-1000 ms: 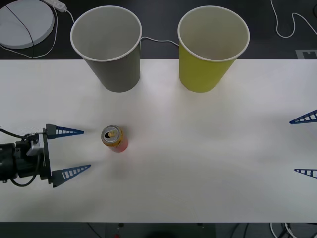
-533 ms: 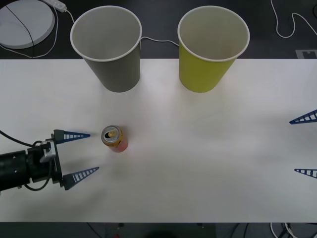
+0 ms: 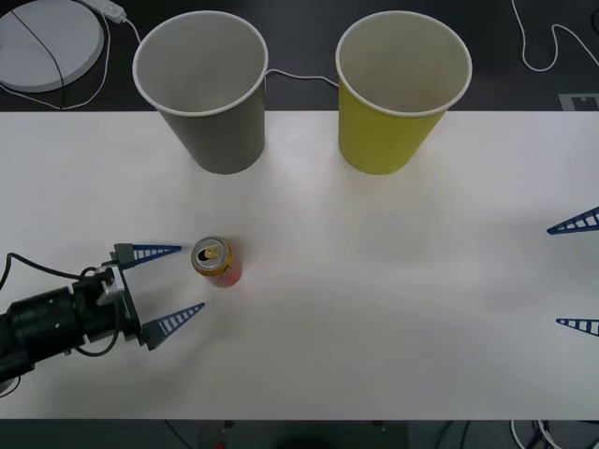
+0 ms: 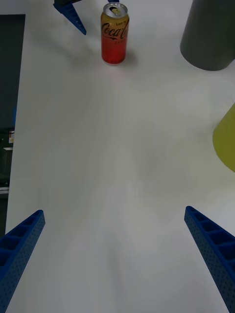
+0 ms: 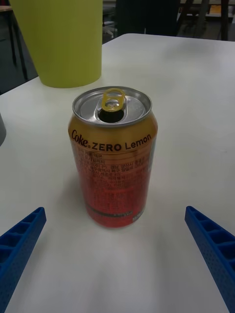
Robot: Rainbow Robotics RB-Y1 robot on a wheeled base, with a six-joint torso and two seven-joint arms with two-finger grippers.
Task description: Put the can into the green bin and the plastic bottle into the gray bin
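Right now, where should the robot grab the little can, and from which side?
Probably around the middle of its round body, coming in sideways from the robot's left. The can stands upright on the white table, so its curved sides are free. The left pincer is open and already level with it, fingers either side of the approach line. The right pincer waits open at the table's far right edge.

The can (image 5: pixel 113 161) is metal, its printed orange-and-red body glossy, its silver lid smooth with a gold tab. The green bin (image 3: pixel 398 98) and the gray bin (image 3: pixel 208 94) look like matt paper. The white table (image 3: pixel 393 299) is smooth with a dull sheen. Ribbed blue plastic fingers (image 3: pixel 176 321) look matt.
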